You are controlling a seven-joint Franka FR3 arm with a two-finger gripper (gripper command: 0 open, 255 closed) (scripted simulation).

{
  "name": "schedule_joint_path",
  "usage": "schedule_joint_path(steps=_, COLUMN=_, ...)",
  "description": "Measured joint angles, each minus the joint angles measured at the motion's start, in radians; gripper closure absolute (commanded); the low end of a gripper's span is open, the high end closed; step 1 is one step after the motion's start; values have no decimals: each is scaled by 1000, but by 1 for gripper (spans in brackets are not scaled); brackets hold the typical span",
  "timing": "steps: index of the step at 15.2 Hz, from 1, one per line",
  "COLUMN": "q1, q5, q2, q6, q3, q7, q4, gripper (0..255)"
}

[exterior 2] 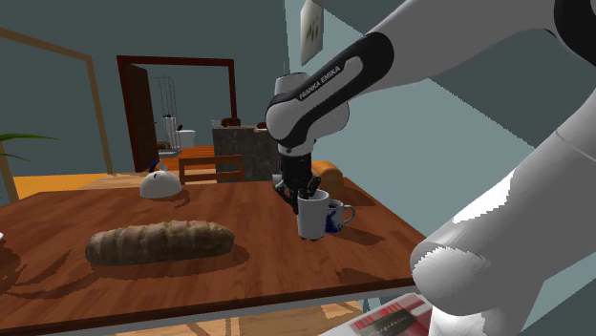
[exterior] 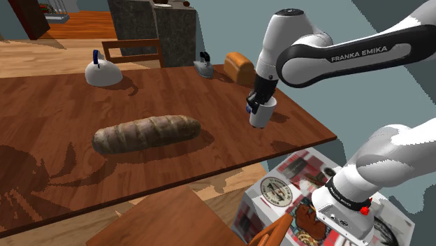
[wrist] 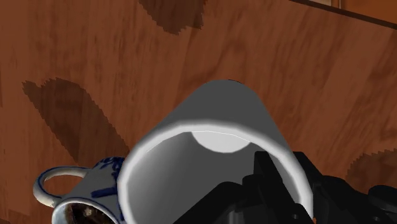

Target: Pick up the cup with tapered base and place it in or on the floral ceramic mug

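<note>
One white cup (exterior: 260,113), tapered. Its long axis is close to vertical, with the mouth up and the narrow base pointing down at the surface (exterior: 56,112). It is near the surface's edge on the shoulder view's right, just beside the blue-patterned mug (exterior 2: 336,218).

One black tool (exterior 2: 304,196), clamped on the cup's rim, one finger inside the wall and one outside.

One bread loaf (exterior: 147,133), mid-surface.

One white kettle (exterior: 103,71), near the far edge.
</note>
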Motion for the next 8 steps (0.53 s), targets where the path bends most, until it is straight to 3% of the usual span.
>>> schedule_joint_path(steps=8, q1=2, q5=2, q2=-36, q6=-117, q3=-16, q7=-15, q4=82, gripper=255)
